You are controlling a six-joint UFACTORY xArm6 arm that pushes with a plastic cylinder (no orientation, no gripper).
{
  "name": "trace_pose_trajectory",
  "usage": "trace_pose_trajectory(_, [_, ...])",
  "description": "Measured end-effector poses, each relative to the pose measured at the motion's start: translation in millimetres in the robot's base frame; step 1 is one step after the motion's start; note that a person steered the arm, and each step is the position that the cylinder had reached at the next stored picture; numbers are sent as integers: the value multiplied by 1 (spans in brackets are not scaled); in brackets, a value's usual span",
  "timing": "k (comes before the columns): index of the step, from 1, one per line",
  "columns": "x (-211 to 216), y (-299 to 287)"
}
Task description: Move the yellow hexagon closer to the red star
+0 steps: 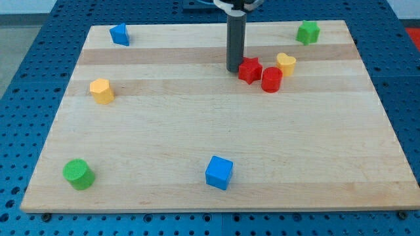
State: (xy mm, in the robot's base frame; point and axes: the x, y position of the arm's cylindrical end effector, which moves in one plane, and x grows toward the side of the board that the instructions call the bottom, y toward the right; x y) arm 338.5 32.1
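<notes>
Yellow hexagon (102, 90) sits alone near the view's left edge of the wooden board (216, 144), well apart from the red star (249, 69), which lies toward the view's top, right of centre. My tip (234, 69) stands just beside the star on its left side, seemingly touching it or nearly so; there are no fingers on this rod, so nothing is clenched, released or grasped.

A red cylinder (272, 79) rests against the star's right, with a yellow heart (286, 63) just behind it. Elsewhere lie a blue block (119, 33) at the top left, a green block (307, 31) at the top right, a green cylinder (79, 174) at the bottom left and a blue cube (219, 172) near the bottom centre.

The risk, as judged from here: any rightward drift of the tip would shove the star into the cylinder and heart, carrying the target farther from the hexagon. A careless approach to the hexagon from its right could also push it toward the board's left edge.
</notes>
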Motion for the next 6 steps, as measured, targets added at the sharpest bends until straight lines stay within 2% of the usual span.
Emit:
trace_pose_trajectory(1, [0, -49])
trace_pose_trajectory(4, [3, -265])
trace_pose_trajectory(5, [20, -298])
trace_pose_trajectory(6, [61, -301])
